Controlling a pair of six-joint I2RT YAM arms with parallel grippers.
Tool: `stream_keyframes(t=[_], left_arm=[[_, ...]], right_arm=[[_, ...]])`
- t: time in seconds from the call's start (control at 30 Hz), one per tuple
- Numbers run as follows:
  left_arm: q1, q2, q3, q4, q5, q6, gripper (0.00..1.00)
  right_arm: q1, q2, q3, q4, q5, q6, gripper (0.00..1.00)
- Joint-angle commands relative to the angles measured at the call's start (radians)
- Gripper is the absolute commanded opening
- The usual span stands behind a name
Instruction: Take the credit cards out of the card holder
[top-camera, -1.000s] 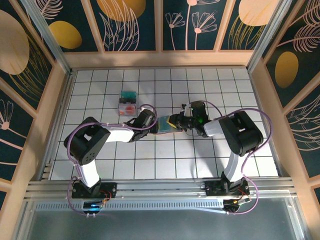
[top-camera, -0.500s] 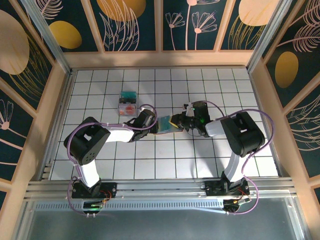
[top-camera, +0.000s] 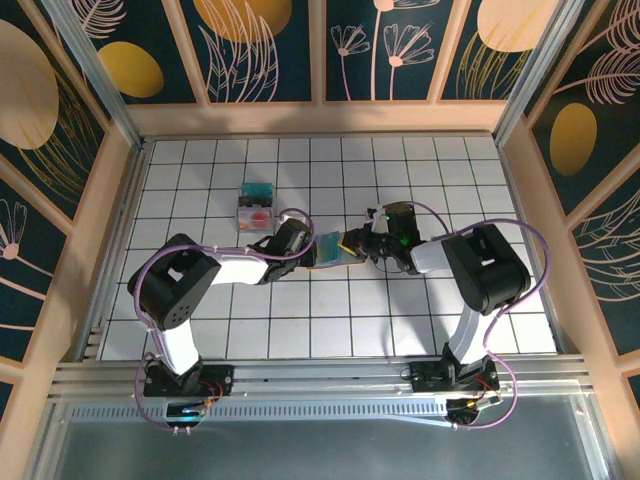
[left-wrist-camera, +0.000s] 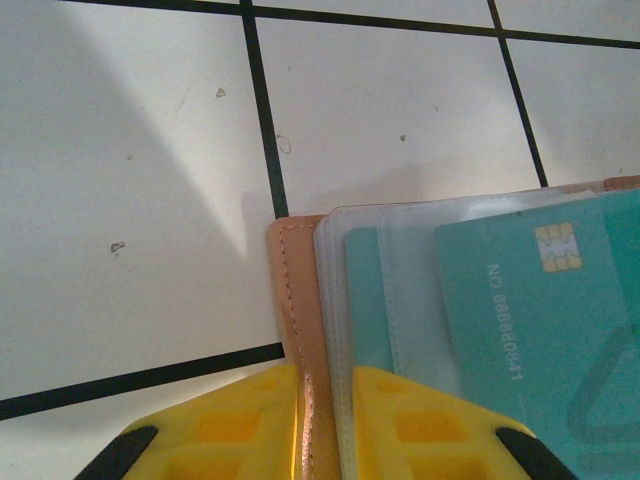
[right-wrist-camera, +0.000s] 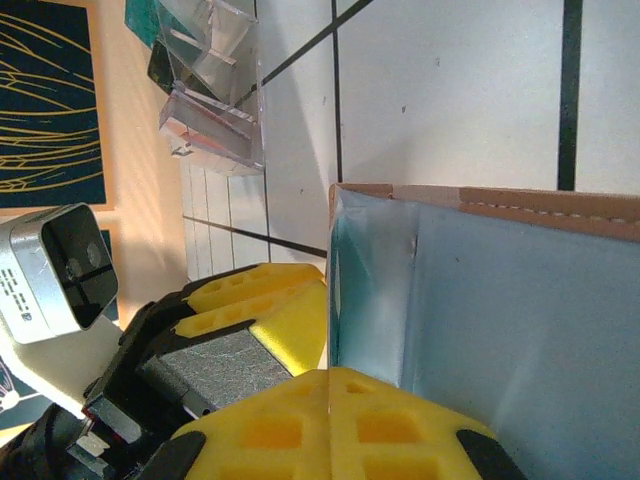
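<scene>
Two arms meet at the middle of the white tiled worktop. Left of centre in the top view, a clear stand sits on the tiles with a red-and-white card in it, apart from both arms. Lower and just to the right, the left hand is closed tight on the pinkish-brown cover of the card holder. The cover's edge is squeezed between its yellow fingers at the bottom of the left wrist view. Right of that cover lie clear sleeves, and a teal card with a chip sits in them toward the right edge of the frame. The card holder is spread open at the centre of the top view, between the two hands. At its right side the right hand is pinched fully together on a thin grey-blue inner leaf of the card holder, which stands on edge between its yellow pads.
</scene>
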Motion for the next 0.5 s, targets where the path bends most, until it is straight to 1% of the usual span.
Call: stream_keyframes(t=[0.0, 0.07, 0.4, 0.47], left_arm=[[-0.005, 0.031, -0.015, -0.108, -0.003, -0.014, 0.20], [-0.006, 0.029, -0.017, -0.108, -0.006, -0.014, 0.20], [-0.005, 0.015, -0.019, -0.114, -0.010, -0.016, 0.20], [-0.005, 0.000, -0.015, -0.116, -0.005, -0.007, 0.23]], right_arm=[[0.012, 0.017, 0.008, 0.028, 0.003, -0.009, 0.02], [0.010, 0.012, 0.007, 0.026, 0.011, -0.012, 0.00], [-0.012, -0.036, -0.004, -0.048, 0.058, -0.053, 0.00], [-0.012, -0.035, -0.004, -0.050, 0.055, -0.055, 0.00]])
